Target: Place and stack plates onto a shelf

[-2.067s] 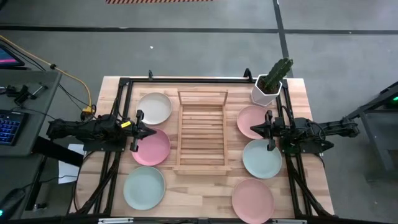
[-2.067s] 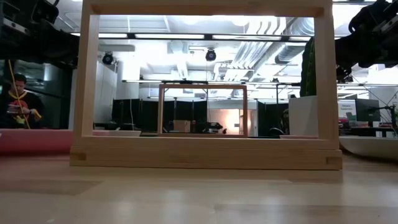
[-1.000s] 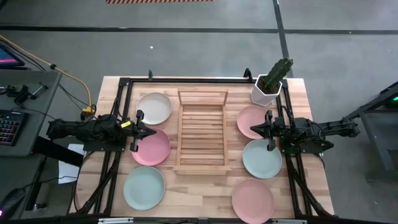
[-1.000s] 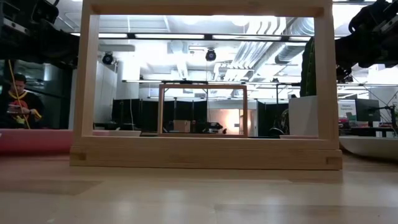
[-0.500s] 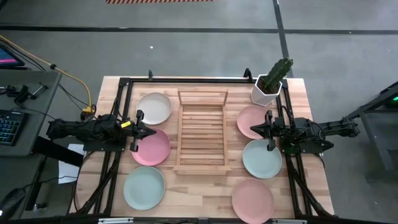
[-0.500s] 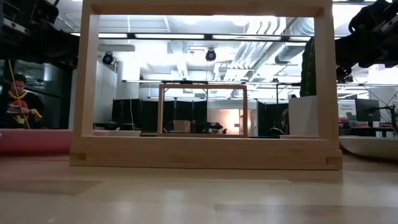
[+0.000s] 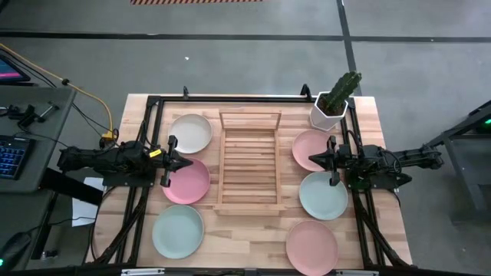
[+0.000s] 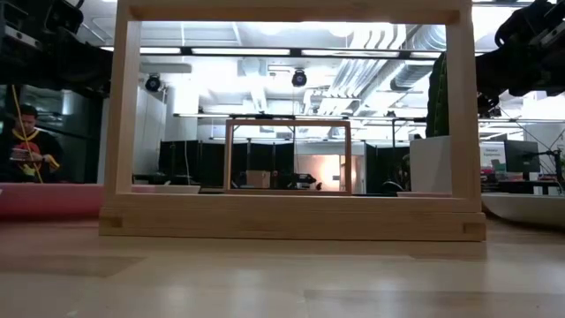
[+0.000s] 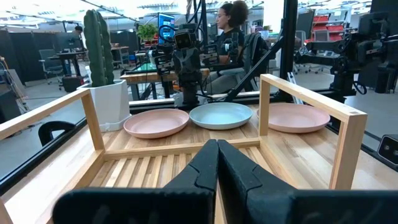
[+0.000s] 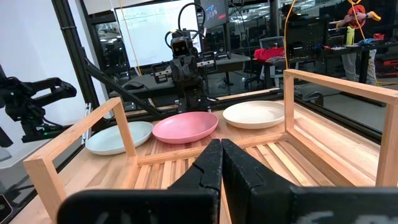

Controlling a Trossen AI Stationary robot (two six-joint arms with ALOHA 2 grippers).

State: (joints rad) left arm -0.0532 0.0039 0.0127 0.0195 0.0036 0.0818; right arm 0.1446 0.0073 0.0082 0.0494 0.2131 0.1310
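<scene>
The wooden slatted shelf (image 7: 248, 159) stands in the table's middle. On its left lie a cream plate (image 7: 189, 133), a pink plate (image 7: 186, 182) and a mint plate (image 7: 177, 232). On its right lie a pink plate (image 7: 311, 148), a mint plate (image 7: 323, 195) and a pink plate (image 7: 311, 248). My left gripper (image 7: 189, 162) is shut and empty, raised left of the shelf, over the pink plate's far edge. My right gripper (image 7: 311, 160) is shut and empty, raised right of the shelf. The shut fingers show in the left wrist view (image 9: 217, 163) and the right wrist view (image 10: 217, 160).
A white pot with a green cactus (image 7: 334, 102) stands at the table's far right corner. A black frame runs along the table's edges. People are beyond the table in the wrist views.
</scene>
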